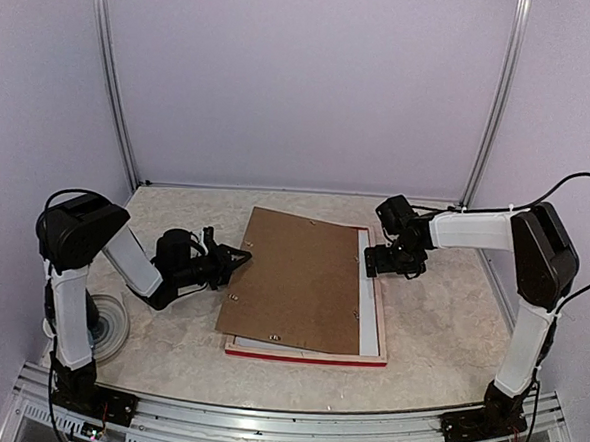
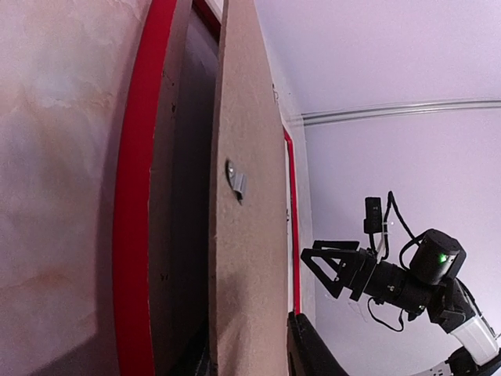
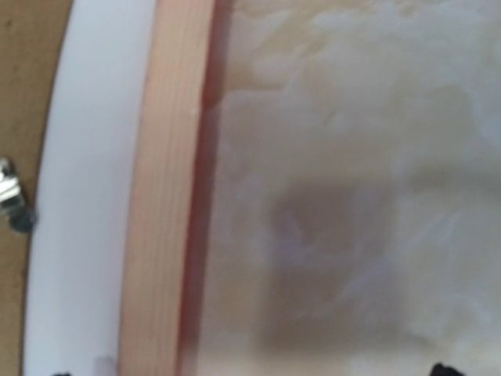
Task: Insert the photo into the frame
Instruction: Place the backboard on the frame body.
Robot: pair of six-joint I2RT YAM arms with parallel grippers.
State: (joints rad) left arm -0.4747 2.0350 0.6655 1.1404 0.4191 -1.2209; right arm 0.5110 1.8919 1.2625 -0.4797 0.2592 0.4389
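Both arms reach inward from raised elbows, grippers low and facing each other.

Left arm (image 1: 72, 313): lower link upright from its base, elbow high, forearm sloping down to the right. The left gripper (image 1: 238, 259) points right with its jaws a little apart (whether they pinch anything cannot be told). Right arm (image 1: 472, 232): lower link upright with a slight lean, elbow high, forearm nearly level toward the left, wrist bent down. The right gripper (image 1: 373, 258) has its jaws spread wide in a V and holds nothing.

A brown backing board (image 1: 291, 281) (metal clips (image 2: 236, 180) on it) lies askew; a pale round disc (image 1: 116, 322) rests on the marbled table (image 1: 439, 330).
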